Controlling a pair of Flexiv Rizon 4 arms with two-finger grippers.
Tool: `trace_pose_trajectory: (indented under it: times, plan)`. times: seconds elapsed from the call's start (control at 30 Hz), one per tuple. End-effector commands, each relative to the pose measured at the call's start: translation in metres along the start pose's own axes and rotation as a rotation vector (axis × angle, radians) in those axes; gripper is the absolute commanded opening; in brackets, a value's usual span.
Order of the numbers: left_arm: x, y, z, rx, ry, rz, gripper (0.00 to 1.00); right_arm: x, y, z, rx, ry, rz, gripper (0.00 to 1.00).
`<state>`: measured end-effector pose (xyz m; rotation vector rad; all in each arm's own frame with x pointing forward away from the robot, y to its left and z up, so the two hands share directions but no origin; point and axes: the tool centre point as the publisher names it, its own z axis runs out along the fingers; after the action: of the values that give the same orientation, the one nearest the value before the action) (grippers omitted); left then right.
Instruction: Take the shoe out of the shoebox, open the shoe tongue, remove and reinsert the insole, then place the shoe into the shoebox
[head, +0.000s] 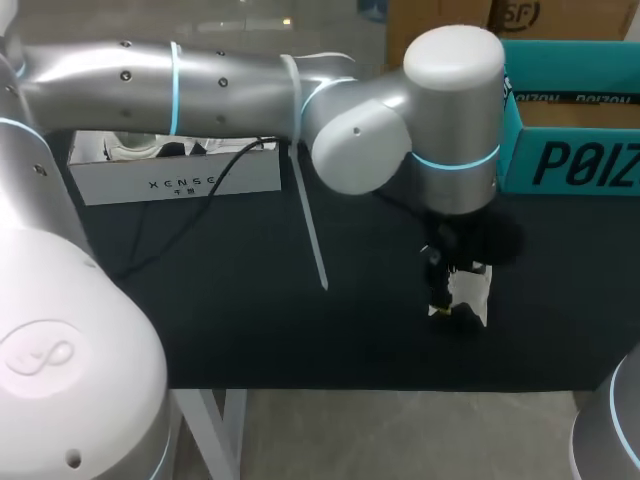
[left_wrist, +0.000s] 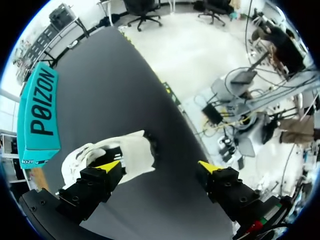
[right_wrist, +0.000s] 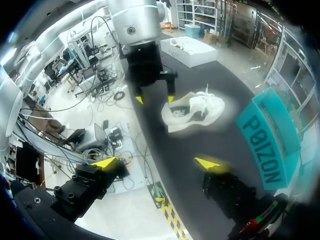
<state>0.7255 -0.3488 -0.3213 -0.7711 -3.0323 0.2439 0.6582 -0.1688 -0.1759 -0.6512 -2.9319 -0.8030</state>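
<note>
White sneaker (head: 472, 292) lies on the black tabletop (head: 250, 320), outside the teal shoebox (head: 570, 160) and half hidden by the left arm. The left gripper (left_wrist: 159, 166) hangs spread wide, one finger at the sneaker's opening. The right gripper (right_wrist: 155, 162) is also spread, the sneaker ahead of it. A white box (head: 180, 182) sits well apart.

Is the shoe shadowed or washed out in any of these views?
Head view: the left arm hides most of the shoe. Left wrist view: evenly lit. Right wrist view: its white glares against the dark table.

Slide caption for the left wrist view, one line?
Open left end effector above the black table, white shoe at its side, teal shoebox beyond.
</note>
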Motion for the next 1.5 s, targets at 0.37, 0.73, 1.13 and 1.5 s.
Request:
trace_pose_trajectory:
  times: [0.37,0.73,1.13,1.5]
  plan:
    - [-0.001,-0.009,0.012,-0.102,0.017,-0.114,1.00,0.000,-0.001,0.001,0.002,-0.001,0.000,1.00]
    - [-0.006,-0.006,0.035,-0.108,0.033,-0.152,1.00,0.000,-0.001,0.001,0.002,-0.001,0.000,1.00]
    - [-0.012,-0.002,0.062,-0.084,0.058,-0.178,1.00,0.000,-0.001,0.001,0.002,-0.001,0.000,1.00]
    - [-0.018,0.002,0.070,-0.084,0.061,-0.184,0.00,0.000,-0.001,0.001,0.002,-0.001,0.000,1.00]
